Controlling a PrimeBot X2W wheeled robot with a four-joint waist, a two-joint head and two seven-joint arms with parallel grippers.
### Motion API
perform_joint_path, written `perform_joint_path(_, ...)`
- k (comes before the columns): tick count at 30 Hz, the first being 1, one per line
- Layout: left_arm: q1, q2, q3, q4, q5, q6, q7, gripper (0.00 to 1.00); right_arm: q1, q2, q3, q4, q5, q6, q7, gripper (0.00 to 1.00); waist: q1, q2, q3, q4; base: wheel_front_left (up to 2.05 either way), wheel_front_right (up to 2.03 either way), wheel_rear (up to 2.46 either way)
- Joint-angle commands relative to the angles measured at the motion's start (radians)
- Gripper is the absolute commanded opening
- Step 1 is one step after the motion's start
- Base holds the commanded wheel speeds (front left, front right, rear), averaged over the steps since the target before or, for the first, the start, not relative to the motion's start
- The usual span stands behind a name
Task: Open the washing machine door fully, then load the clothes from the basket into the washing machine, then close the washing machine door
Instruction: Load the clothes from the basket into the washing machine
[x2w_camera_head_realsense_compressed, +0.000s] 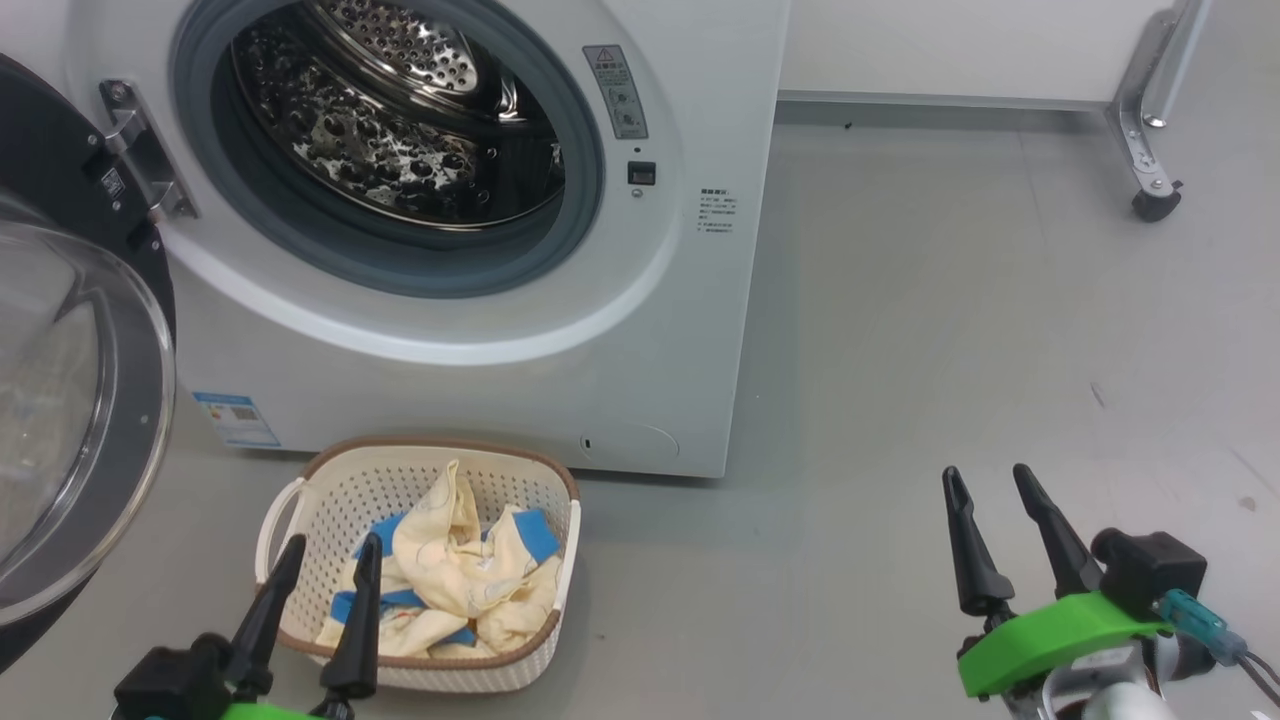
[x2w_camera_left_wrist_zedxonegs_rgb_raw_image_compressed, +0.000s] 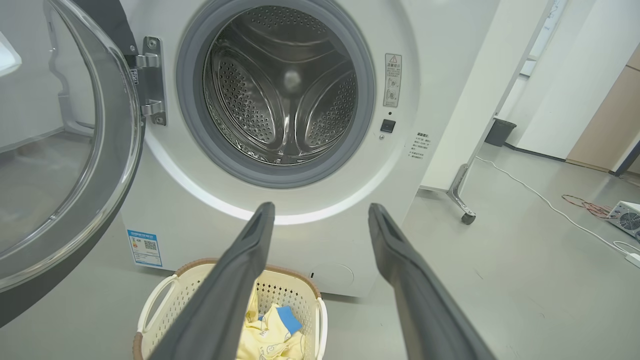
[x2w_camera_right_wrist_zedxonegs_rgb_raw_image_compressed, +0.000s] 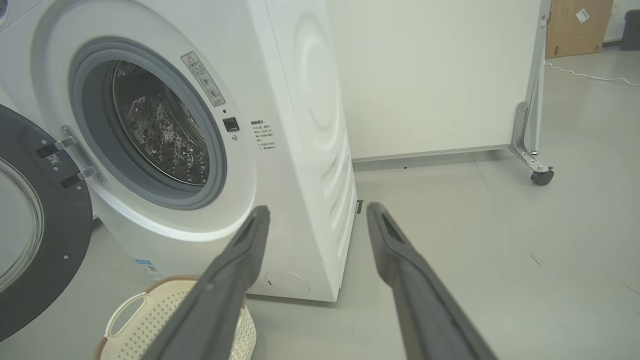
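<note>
Both grippers low, fingers spread wide, empty.
In the head view the left gripper (x2w_camera_head_realsense_compressed: 335, 540) sits at 7 o'clock, its two dark fingers apart and leaning toward 1 o'clock. The right gripper (x2w_camera_head_realsense_compressed: 986, 470) sits at 5 o'clock, fingers apart and leaning toward 11 o'clock, above a green wrist bracket (x2w_camera_head_realsense_compressed: 1050, 630) and a pale forearm (x2w_camera_head_realsense_compressed: 1120, 702). In each wrist view the arm's own fingers rise from 6 o'clock, tips well apart.

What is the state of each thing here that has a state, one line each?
washing machine door: open, swung left
washing machine: drum empty
basket: upright, not yet emptied
clothes: crumpled, lying inside it
left gripper: open, empty
right gripper: open, empty
</note>
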Motion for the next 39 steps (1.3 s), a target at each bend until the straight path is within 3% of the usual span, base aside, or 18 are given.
perform_joint_path(1,-0.039,0.017,0.035,-0.029,0.0,-0.003,-0.014,1.0,-0.038,-0.004,0.021,-0.029,-0.004,0.0,-0.009,1.0,0.0,0.0,0.01,-0.002,0.0,0.0,0.0)
perform_joint_path(9,-0.074,0.022,0.038,0.006,-0.012,-0.003,-0.014,1.0,-0.058,-0.004,0.004,-0.022,-0.024,0.0,-0.009,1.0,0.0,0.0,0.103,-0.011,0.0,0.0,0.0)
perform_joint_path(23,-0.288,0.054,-0.027,0.236,-0.065,-0.003,-0.012,1.0,-0.146,-0.004,-0.032,-0.026,-0.086,0.0,-0.009,1.0,0.0,0.0,0.377,-0.025,0.0,0.0,0.0)
perform_joint_path(28,-0.412,0.088,-0.129,0.346,-0.176,-0.003,0.008,1.0,-0.186,-0.004,-0.033,-0.034,-0.097,0.0,-0.009,1.0,0.0,0.0,0.483,-0.039,0.0,0.0,0.0)
perform_joint_path(33,-0.564,0.158,-0.269,0.442,-0.266,-0.003,0.06,1.0,-0.22,-0.004,-0.032,-0.052,-0.109,0.0,-0.009,1.0,0.0,0.0,0.59,-0.055,0.0,0.0,0.0)
perform_joint_path(39,-0.743,0.22,-0.438,0.57,-0.315,-0.003,0.133,1.0,-0.256,-0.004,-0.03,-0.075,-0.109,0.0,-0.009,1.0,0.0,0.0,0.691,-0.081,0.0,0.0,0.0)
